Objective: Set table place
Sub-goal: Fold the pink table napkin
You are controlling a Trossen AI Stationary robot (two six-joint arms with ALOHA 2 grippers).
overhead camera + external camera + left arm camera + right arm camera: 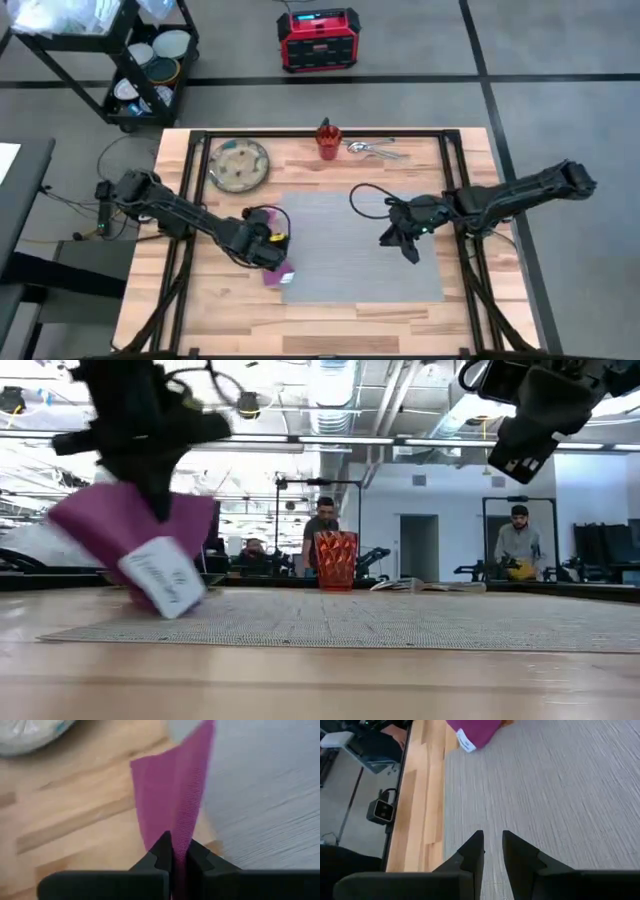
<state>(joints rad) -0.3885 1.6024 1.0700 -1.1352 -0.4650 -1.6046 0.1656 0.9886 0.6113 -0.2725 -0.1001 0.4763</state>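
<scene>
Left gripper (172,857) has its jaws pinching the one magenta napkin (170,805), which hangs from them over the left edge of the single grey woven mat (345,245) on the worktop (200,300). Right gripper (492,852) hovers farther off above the mat's right half, jaws slightly parted, empty. One plate (238,165) and one orange-red cup (336,560) wait beyond.
</scene>
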